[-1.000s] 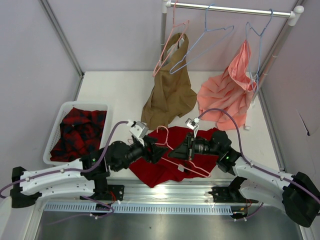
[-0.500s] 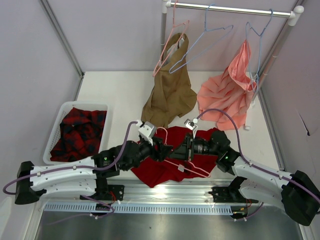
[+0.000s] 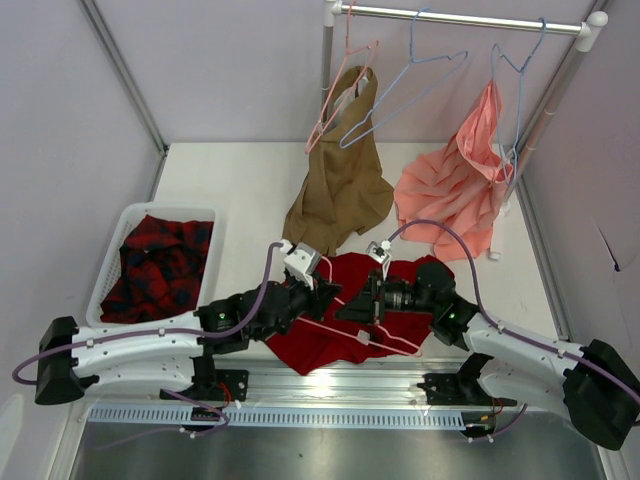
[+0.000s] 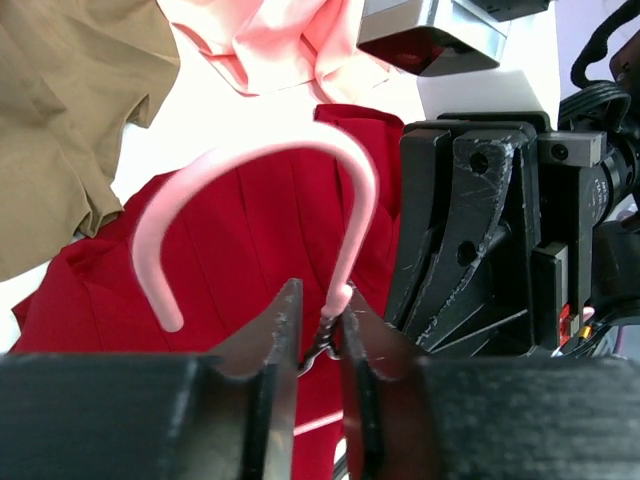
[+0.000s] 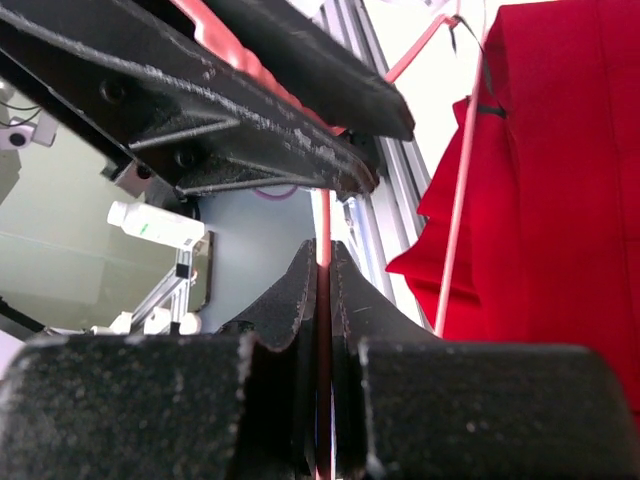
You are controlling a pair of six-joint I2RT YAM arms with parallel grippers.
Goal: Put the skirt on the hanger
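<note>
Hanger (image 4: 368, 205) gripped by two tools above the deep-red skirt (image 3: 312, 348).
In the top view the left tool (image 4: 318, 318) reaches in from 8 o'clock and is closed narrowly on the hanger's twisted neck, just under the hook. The right tool (image 5: 325, 272) reaches in from 4 o'clock and pinches one thin wire of the frame. The skirt lies crumpled at 6 o'clock on the worktop (image 3: 240, 190), beneath the hanger. A white bottle (image 5: 150, 222) carries a green label, too small to read.
</note>
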